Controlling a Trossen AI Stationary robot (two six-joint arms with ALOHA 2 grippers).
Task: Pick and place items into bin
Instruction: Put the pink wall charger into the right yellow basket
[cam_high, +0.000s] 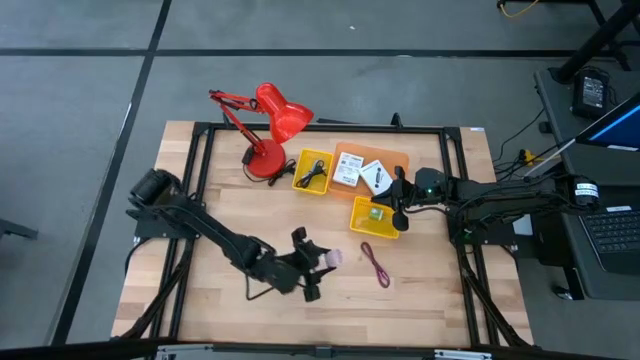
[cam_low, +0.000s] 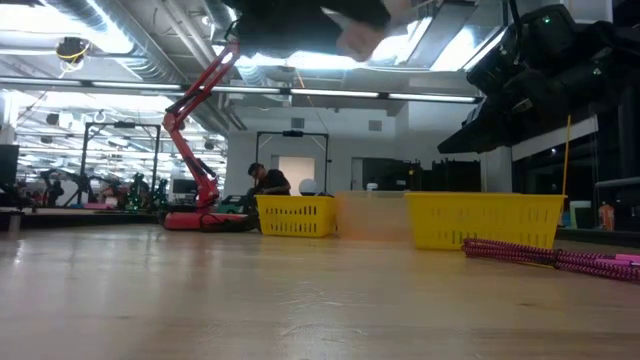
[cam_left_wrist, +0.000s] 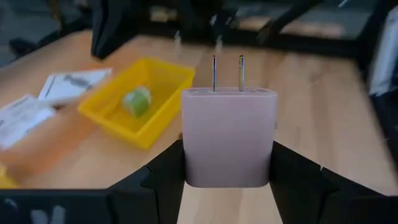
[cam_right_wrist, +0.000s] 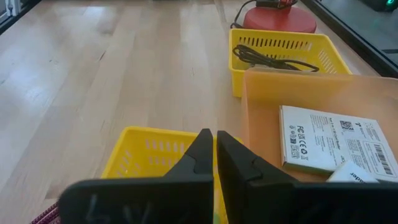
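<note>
My left gripper (cam_high: 318, 259) hovers over the table's near middle, shut on a pale pink plug block (cam_left_wrist: 228, 134) whose two metal prongs point away from the fingers. A maroon cord (cam_high: 375, 265) lies flat on the wood just to its right. Beyond it stands a small yellow bin (cam_high: 362, 226) with a green item (cam_left_wrist: 137, 101) inside. My right gripper (cam_right_wrist: 216, 155) is shut on nothing, above that bin's far side. An orange bin (cam_right_wrist: 261, 118) holds white cards (cam_right_wrist: 329, 140), and a second yellow bin (cam_right_wrist: 239, 46) holds a black cable (cam_right_wrist: 267, 59). My left gripper pinches the plug block by its two narrow sides (cam_left_wrist: 186, 163), at the end away from the prongs, one finger on each side. The fingers slant slightly downward, toward the table's right. The block is lifted clear of the table, prongs leading.
A red desk lamp (cam_high: 270, 130) stands at the far left beside the bins. A black frame (cam_high: 200, 180) runs round the tabletop. Bare wood lies along the near edge and on the left.
</note>
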